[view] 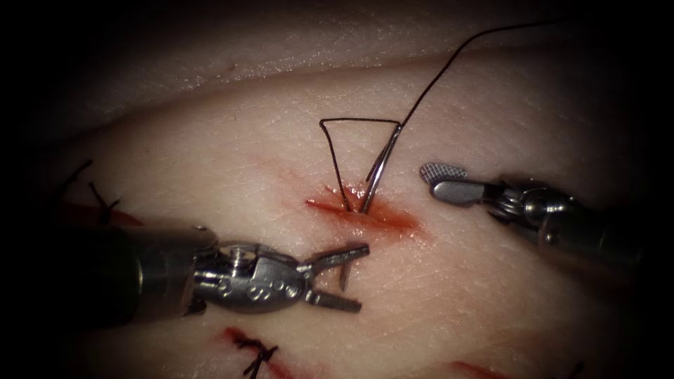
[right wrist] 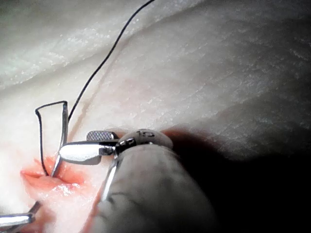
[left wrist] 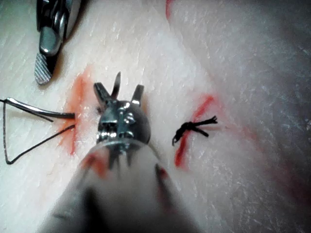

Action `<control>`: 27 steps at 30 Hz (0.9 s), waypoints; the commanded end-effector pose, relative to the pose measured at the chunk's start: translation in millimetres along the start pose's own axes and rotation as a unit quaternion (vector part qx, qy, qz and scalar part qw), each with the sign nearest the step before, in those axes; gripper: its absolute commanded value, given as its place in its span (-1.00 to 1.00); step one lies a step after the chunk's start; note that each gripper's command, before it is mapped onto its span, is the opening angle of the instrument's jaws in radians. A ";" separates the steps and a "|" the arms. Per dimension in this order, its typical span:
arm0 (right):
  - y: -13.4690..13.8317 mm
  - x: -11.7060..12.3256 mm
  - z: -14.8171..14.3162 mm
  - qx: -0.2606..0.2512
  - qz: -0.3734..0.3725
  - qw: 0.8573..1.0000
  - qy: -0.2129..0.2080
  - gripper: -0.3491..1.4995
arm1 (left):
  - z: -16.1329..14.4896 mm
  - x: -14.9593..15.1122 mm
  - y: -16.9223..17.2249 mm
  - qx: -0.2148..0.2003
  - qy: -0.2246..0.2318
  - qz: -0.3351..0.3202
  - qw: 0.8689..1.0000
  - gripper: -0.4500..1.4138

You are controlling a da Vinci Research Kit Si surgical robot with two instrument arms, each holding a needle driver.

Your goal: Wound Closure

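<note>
Endoscope view puts my left fingers [view: 351, 277] spread wide and empty, hovering just below the cut [view: 365, 212] and a little to its left, over pale tissue [view: 232, 161]. My right fingers [view: 444, 181] sit to the right of the cut, parted with the ribbed face of one showing, and they grip nothing either. Between the two tools the needle [view: 379, 168] stands up out of the cut, its pointed end out through the skin between my open left fingers and the other end free above the skin, apart from both tools. The thread [view: 449, 67] leaves that upper end, climbs away over the tissue behind, and a second strand forms a narrow triangle back down into the cut beside the needle. Left wrist view shows a finished knot with cut ends [left wrist: 194, 128] on another red line, just beside my left tool's shaft.
</note>
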State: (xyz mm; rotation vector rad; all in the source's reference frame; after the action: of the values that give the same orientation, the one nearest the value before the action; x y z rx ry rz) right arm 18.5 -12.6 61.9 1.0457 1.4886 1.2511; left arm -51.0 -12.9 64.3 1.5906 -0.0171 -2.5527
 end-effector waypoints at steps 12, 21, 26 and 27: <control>1.2 -2.0 0.7 0.002 0.008 1.000 -0.002 0.49 | -1.1 1.2 0.2 -0.066 0.077 -0.147 0.984 -1.00; 1.1 -2.1 0.7 -0.002 0.010 1.000 -0.008 0.31 | -4.3 5.7 4.2 -0.125 0.103 -0.281 0.946 -1.00; 0.6 -2.4 0.2 -0.021 -0.005 0.999 -0.037 -0.02 | -6.8 8.4 4.3 -0.145 0.114 -0.312 0.932 -1.00; 0.5 -2.5 0.1 -0.026 -0.026 0.998 -0.044 -0.13 | -7.2 8.8 4.3 -0.146 0.115 -0.313 0.931 -1.00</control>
State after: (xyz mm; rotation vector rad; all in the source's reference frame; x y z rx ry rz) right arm 18.4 -14.9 62.2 0.9797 1.3973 1.1591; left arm -47.1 -18.0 52.6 1.9865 1.0002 -2.5662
